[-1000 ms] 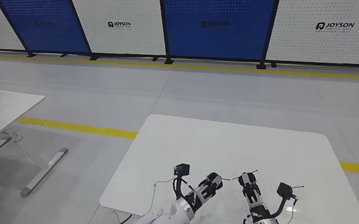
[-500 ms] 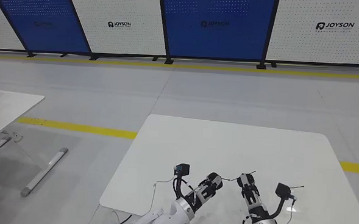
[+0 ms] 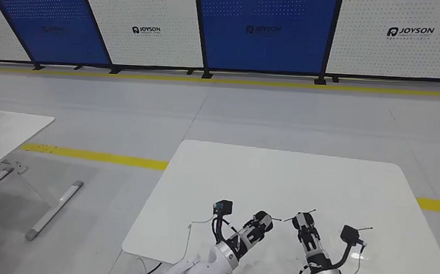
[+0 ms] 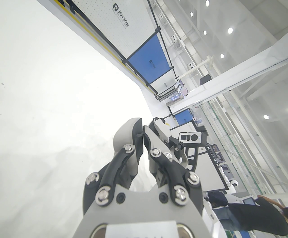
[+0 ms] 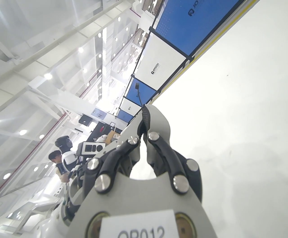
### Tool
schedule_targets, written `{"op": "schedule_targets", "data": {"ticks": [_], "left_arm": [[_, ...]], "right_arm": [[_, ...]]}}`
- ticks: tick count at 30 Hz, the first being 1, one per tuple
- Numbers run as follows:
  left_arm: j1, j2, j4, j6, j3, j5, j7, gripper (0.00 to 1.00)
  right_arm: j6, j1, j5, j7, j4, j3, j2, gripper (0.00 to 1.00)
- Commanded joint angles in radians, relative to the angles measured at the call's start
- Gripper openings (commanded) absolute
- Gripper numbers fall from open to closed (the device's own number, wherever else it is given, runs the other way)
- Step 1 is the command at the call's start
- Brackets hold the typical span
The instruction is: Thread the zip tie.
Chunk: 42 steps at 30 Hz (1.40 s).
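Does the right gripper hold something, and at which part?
Yes: the right gripper holds the black zip tie by its strap, the square head sticking out beyond the shut jaws.

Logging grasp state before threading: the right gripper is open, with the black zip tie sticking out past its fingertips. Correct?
Not open. The right gripper is shut on the black zip tie, which does stick out past its fingertips; the right wrist view shows it.
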Motion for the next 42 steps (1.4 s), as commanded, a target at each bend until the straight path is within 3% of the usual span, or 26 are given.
{"op": "schedule_targets", "data": {"ticks": [1, 30, 42], "left_arm": [[0.000, 0.000, 0.000, 0.000, 0.000, 0.000, 0.000, 0.00], [0.000, 0.000, 0.000, 0.000, 0.000, 0.000, 0.000, 0.00], [0.000, 0.000, 0.000, 0.000, 0.000, 0.000, 0.000, 0.00]], "right_arm": [[0.008, 0.008, 0.008, 0.005, 0.006, -0.002, -0.002, 0.00], [-0.014, 0.004, -0.004, 0.001, 0.010, -0.001, -0.009, 0.00], [0.001, 0.011, -0.015, 0.002, 0.019, -0.008, -0.013, 0.00]]}}
